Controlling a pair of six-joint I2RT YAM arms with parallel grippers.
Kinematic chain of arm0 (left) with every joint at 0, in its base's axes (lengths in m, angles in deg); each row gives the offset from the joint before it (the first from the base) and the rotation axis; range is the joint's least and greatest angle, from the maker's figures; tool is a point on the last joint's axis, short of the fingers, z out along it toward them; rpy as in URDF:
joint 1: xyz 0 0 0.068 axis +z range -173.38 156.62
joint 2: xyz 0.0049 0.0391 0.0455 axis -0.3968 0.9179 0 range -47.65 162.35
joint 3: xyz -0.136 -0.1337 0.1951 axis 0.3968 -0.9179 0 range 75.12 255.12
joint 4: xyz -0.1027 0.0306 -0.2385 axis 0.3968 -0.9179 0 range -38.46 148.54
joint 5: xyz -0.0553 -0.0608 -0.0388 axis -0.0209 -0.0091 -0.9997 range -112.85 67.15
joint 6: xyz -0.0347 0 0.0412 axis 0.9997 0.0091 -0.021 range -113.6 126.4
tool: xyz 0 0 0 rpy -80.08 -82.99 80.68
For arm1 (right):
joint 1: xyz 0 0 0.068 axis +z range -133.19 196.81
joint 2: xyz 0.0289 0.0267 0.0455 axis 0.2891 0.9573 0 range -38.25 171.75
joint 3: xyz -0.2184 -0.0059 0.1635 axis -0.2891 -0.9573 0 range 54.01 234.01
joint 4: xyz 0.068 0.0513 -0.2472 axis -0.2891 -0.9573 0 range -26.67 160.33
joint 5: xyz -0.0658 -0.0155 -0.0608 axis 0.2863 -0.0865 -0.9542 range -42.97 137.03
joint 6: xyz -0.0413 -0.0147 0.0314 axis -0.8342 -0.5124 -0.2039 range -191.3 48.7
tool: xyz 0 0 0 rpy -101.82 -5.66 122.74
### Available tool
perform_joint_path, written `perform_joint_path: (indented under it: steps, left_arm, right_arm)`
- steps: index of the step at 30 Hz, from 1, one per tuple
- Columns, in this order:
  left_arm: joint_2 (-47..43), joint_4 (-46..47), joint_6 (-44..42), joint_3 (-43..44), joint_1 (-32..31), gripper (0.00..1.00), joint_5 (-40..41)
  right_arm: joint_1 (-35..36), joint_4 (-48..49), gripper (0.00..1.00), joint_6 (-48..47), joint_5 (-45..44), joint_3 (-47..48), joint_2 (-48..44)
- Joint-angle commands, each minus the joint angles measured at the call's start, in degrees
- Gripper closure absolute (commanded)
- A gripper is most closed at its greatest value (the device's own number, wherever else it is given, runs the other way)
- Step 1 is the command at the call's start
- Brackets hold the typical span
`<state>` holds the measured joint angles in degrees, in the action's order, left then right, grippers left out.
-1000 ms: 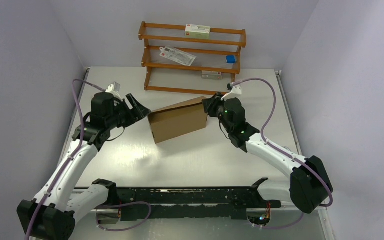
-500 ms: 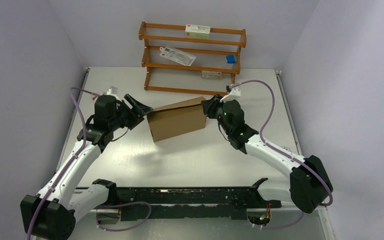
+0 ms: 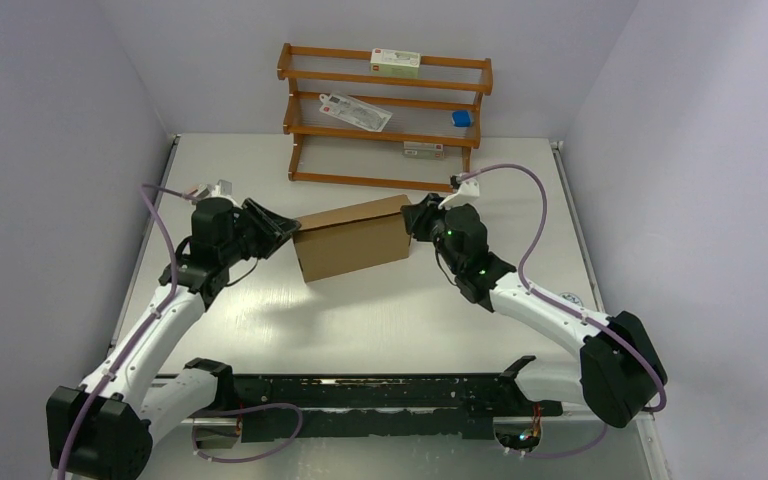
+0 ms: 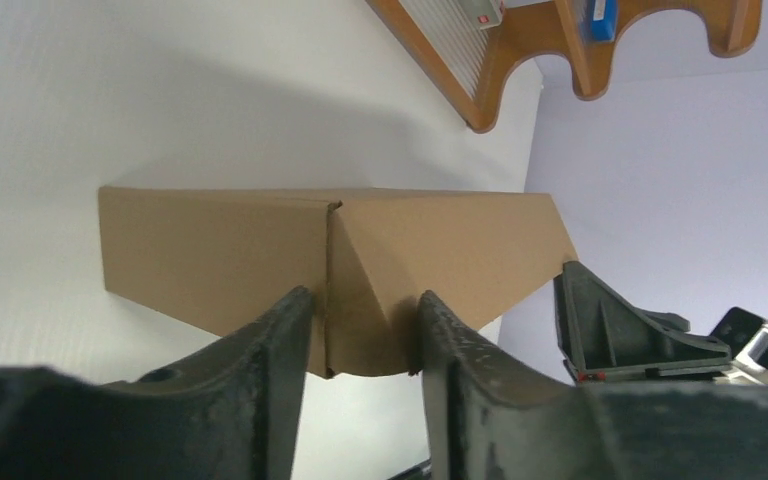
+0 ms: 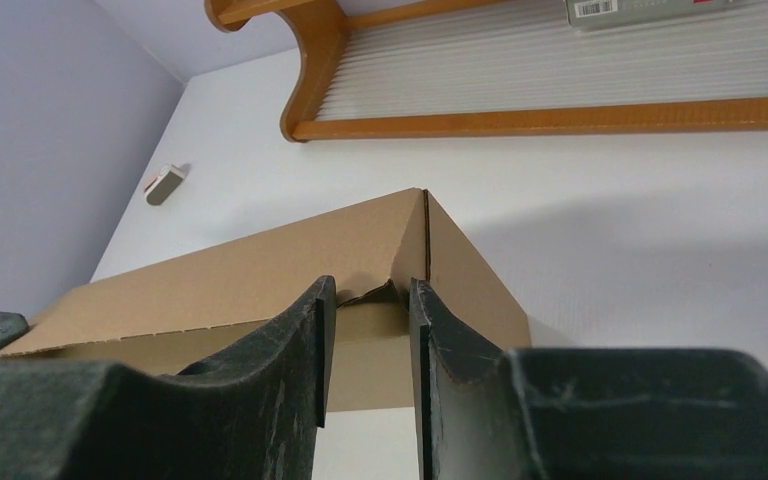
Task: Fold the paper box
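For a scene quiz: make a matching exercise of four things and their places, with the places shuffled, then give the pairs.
1 paper box
2 wooden rack
3 left gripper
4 right gripper

A at the table's far edge
B at the box's left end
C between both grippers
D clamped on the box's right end

Pairs: 1-C, 2-A, 3-B, 4-D
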<state>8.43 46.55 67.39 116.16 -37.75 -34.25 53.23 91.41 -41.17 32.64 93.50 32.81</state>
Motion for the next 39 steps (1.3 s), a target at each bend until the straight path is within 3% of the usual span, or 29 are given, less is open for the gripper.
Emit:
perform_joint_path:
  steps: [1, 8, 16, 24, 32, 39]
  left_arm:
    - [-0.14, -0.41, -1.77, -3.21, 0.04, 0.6, -0.54]
    - [2.06, -2.15, -9.69, -3.61, 0.04, 0.7, -1.05]
    - [4.95, -3.17, -16.59, -4.04, 0.04, 0.73, 0.09]
    - [9.26, -4.12, -24.05, -2.89, 0.04, 0.73, -0.85]
    - [12.48, -4.0, -27.95, -2.07, 0.04, 0.72, -2.41]
    - [14.56, -4.56, -29.78, -2.53, 0.04, 0.7, -1.59]
  right_arm:
    - [0.92, -10.91, 0.69, -1.17, 0.73, -3.5, 1.19]
    - [0.77, -14.12, 0.69, -0.9, 1.32, -1.95, 0.53]
    - [-1.07, -23.12, 0.55, -2.65, 2.34, 6.24, -0.62]
    - [-8.02, -27.27, 0.52, -2.8, 10.35, 11.06, -0.29]
    - [-12.9, -26.7, 0.54, -0.81, 20.23, 10.08, 2.66]
    - [-16.93, -24.64, 0.65, 1.06, 26.51, 3.61, 4.94]
